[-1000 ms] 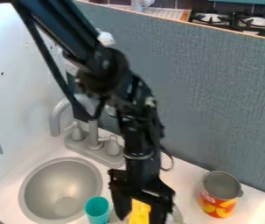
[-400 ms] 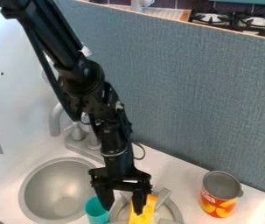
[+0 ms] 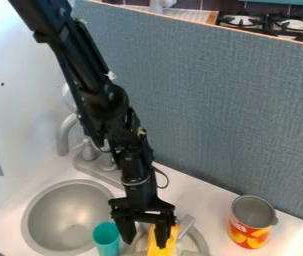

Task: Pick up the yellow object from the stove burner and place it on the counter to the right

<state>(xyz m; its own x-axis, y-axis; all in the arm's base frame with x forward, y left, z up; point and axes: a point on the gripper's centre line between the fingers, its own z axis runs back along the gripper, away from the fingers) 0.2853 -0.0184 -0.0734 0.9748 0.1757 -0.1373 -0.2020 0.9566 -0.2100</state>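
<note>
On the pale counter (image 3: 204,195) beside the round sink (image 3: 63,212), the black gripper (image 3: 144,244) hangs with its 2 fingers spread, 1 overlapping the yellow thing (image 3: 174,238) at the grey-rimmed dish (image 3: 199,240), apparently lining up; grasping would call for centring over it.

The view's near edge crops the yellow thing (image 3: 156,252) and cup (image 3: 106,237). The arm (image 3: 105,100) partly hides the faucet (image 3: 63,136).
</note>
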